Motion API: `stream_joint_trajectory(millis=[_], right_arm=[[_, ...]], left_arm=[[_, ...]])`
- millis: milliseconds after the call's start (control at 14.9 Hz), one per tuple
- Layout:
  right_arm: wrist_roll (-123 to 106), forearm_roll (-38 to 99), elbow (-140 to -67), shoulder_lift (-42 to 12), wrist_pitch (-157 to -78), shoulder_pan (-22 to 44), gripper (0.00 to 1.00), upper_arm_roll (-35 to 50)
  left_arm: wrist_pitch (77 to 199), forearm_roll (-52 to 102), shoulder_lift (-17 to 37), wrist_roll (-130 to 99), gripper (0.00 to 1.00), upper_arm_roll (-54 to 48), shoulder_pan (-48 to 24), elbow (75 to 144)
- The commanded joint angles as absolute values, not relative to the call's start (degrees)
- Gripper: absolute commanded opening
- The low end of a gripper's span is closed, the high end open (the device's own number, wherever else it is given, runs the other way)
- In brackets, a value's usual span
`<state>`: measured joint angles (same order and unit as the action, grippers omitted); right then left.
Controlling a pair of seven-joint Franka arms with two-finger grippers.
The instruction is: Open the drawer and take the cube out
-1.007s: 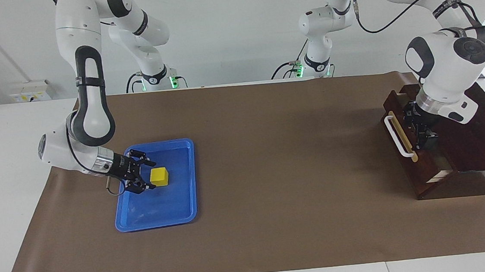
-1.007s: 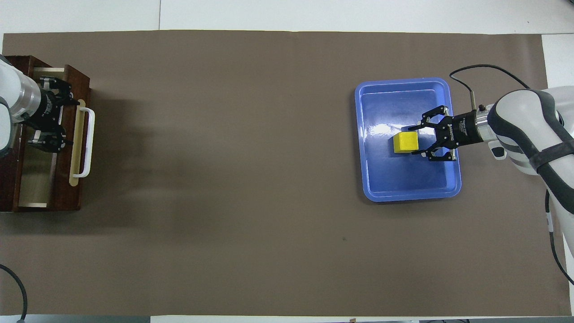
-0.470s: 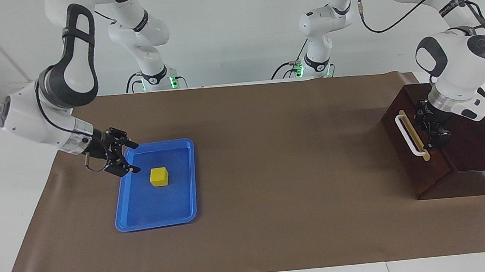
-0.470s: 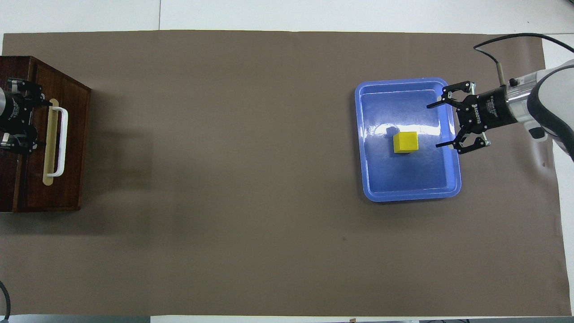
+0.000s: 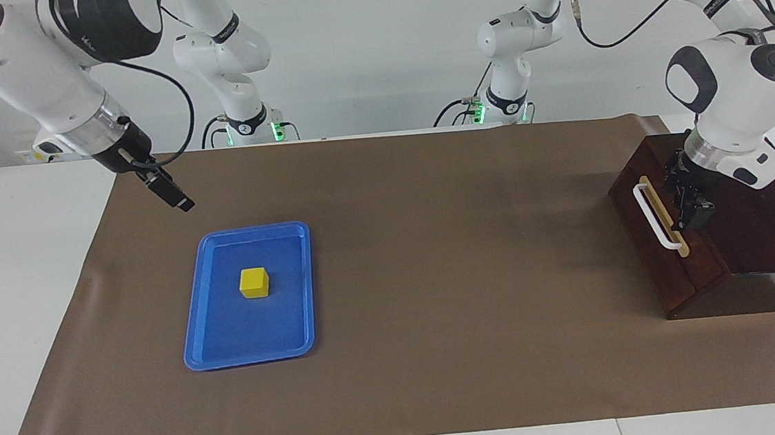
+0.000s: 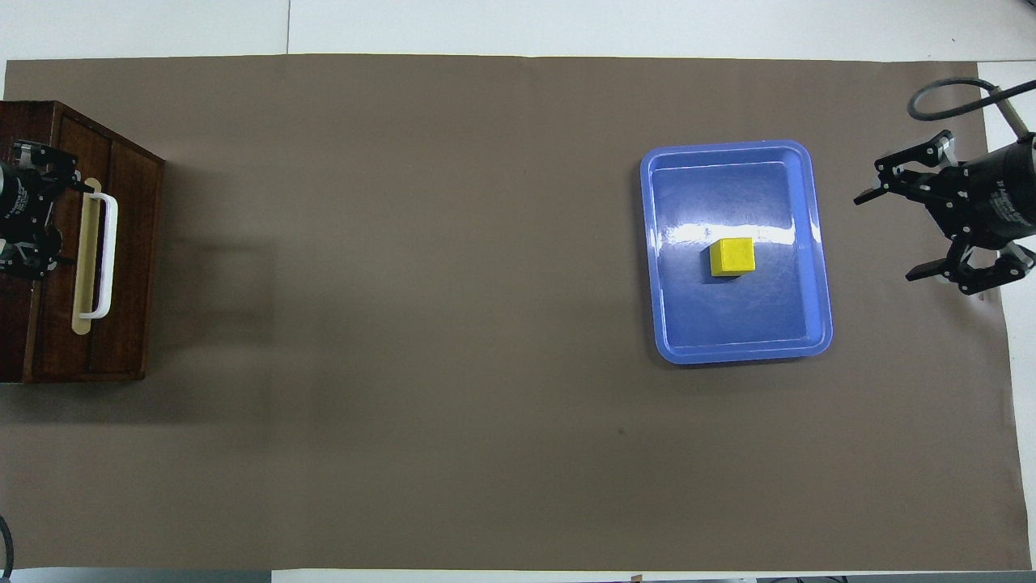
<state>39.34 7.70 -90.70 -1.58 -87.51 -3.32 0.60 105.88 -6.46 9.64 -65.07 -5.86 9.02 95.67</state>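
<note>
The yellow cube (image 5: 253,282) sits in the blue tray (image 5: 253,360); it also shows in the overhead view (image 6: 732,256). The dark brown drawer (image 5: 652,260) is pushed flush into its slant-topped box, its white bar handle (image 5: 655,217) facing the table's middle. My left gripper (image 5: 693,210) is open and empty, low over the box top just beside the handle (image 6: 102,253). My right gripper (image 6: 884,237) is open and empty, raised over the brown mat beside the tray, toward the right arm's end; it also shows in the facing view (image 5: 179,201).
The blue tray (image 6: 728,147) lies on the brown mat (image 6: 453,324) toward the right arm's end. The box with the drawer (image 6: 129,267) stands at the left arm's end. White table shows around the mat.
The drawer has gone from open to shut with my left gripper against it. My right gripper has drawn back from the cube, out of the tray, and risen.
</note>
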Motion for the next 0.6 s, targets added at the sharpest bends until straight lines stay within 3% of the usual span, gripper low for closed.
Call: stream_joint_trajectory(millis=[0,201,537], right_arm=[[21.95,1.78,-92.02,0.52,-85.96,-2.56,1.0,0.88],[10.93,-0.17,-94.3,1.67,-86.48,-1.93,1.0,0.97],[4.23,-0.35,-94.31,1.67,-86.84,-1.76,1.0,1.14]], left_arm=[[99.95,-4.67,4.06,-55.41,1.0,-5.98,5.29,95.36],[94.15,-3.87,0.54,-43.12,1.0,-5.98,1.68,95.36],[89.65,0.17,0.0,-25.59,1.0,-5.71,-0.44,95.01]])
